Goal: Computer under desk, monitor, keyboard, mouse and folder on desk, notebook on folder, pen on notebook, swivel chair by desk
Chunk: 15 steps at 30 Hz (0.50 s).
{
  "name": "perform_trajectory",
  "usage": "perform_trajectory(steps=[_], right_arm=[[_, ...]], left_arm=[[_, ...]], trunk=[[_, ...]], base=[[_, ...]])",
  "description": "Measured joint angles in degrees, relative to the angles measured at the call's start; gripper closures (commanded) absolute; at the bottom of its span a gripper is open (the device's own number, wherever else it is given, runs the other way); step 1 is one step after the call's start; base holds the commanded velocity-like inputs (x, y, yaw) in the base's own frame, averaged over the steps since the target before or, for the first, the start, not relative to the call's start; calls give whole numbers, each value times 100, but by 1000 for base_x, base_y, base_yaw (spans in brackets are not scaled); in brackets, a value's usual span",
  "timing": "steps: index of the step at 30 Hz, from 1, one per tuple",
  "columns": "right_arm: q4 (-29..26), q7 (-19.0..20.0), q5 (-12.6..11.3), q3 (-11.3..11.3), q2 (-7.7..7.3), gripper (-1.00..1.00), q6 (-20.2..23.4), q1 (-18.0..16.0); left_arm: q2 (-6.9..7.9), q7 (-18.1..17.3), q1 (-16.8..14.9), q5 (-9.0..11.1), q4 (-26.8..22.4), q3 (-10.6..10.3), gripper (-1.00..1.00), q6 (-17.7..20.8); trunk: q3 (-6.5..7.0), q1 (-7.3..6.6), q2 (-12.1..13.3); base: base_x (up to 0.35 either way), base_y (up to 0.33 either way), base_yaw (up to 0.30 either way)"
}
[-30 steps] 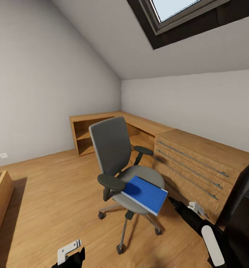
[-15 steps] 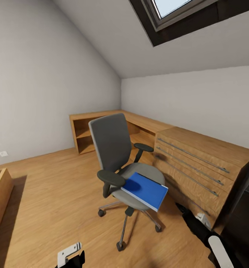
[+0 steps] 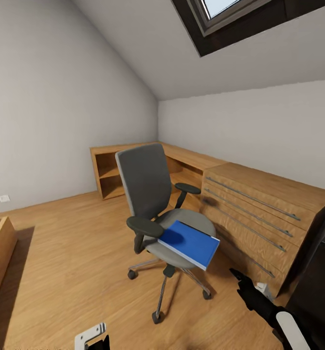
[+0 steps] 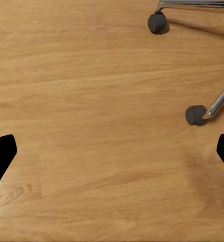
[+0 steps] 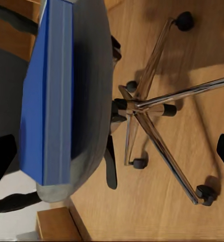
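No writing or brand mark can be read on anything here. The swivel chair (image 3: 158,214) stands on the light wood floor (image 3: 70,253) beside the wooden drawer unit (image 3: 260,218), and the blue folder (image 3: 189,243) lies on its grey seat, jutting past the front edge. The left gripper (image 4: 112,151) has its jaws spread wide over bare floor near 2 castors, holding nothing; the right gripper (image 5: 112,154) is likewise wide and empty, pointed at the folder's edge and the chrome base (image 5: 157,111).
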Motion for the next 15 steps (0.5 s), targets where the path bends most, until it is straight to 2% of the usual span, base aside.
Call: perform_trajectory(steps=[3,8,15], right_arm=[[-9,146,-13,0,0,-100,126,0],[-14,415,-27,1,4,-100,398,-2],[-13,488,-32,1,7,-100,640,-6]], left_arm=[[0,0,0,-1,6,0,-100,0],[-1,0,0,-2,11,5,-100,0],[-1,-4,0,-2,12,8,-100,-20]], trunk=[[-54,66,-120],[-54,67,-122],[-54,67,-122]], base=[[0,0,0],[0,0,0],[0,0,0]])
